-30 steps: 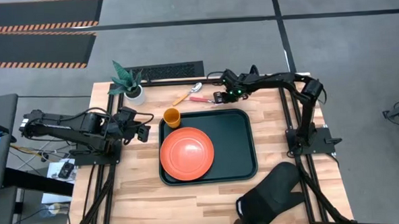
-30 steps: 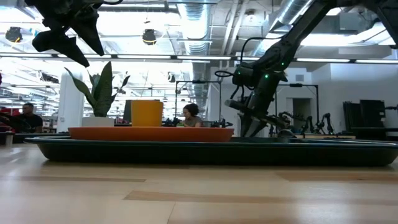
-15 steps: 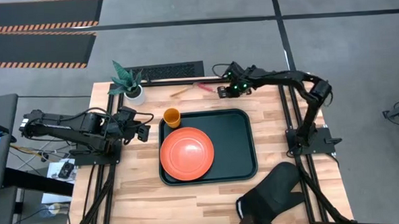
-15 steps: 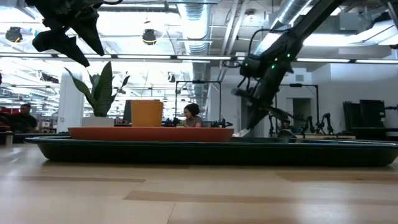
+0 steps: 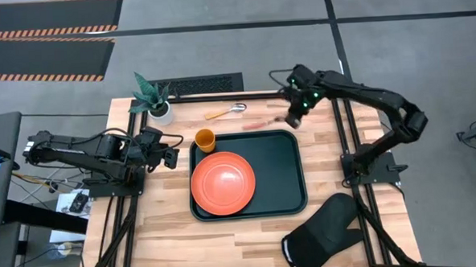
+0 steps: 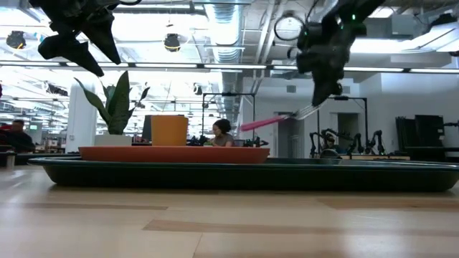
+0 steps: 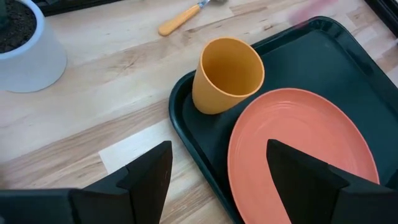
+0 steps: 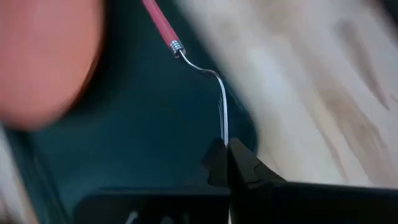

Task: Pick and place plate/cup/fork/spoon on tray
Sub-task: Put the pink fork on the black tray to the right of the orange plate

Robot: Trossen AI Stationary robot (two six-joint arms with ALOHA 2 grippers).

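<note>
The dark tray lies mid-table. The orange-red plate lies flat in its left half, and the orange cup stands upright in its far left corner. The spoon lies on the table beyond the tray. My right gripper is shut on the pink-handled fork above the tray's far rim. My left gripper is open and empty, left of the tray near the cup. My right gripper pinches the fork's metal tine end between its two fingertips, coming from above and pointing down. The fork is lifted clear, roughly level. Its pink handle points toward the table's left and droops slightly.
A potted plant stands at the table's far left corner. A black oven mitt lies at the near right corner. Bare wood shows in front of the tray and to its right.
My right gripper has risen from the table beyond the tray and gone toward the right edge with the fork. The fork, which lay beside the spoon, is now lifted clear above the tray's far rim.
</note>
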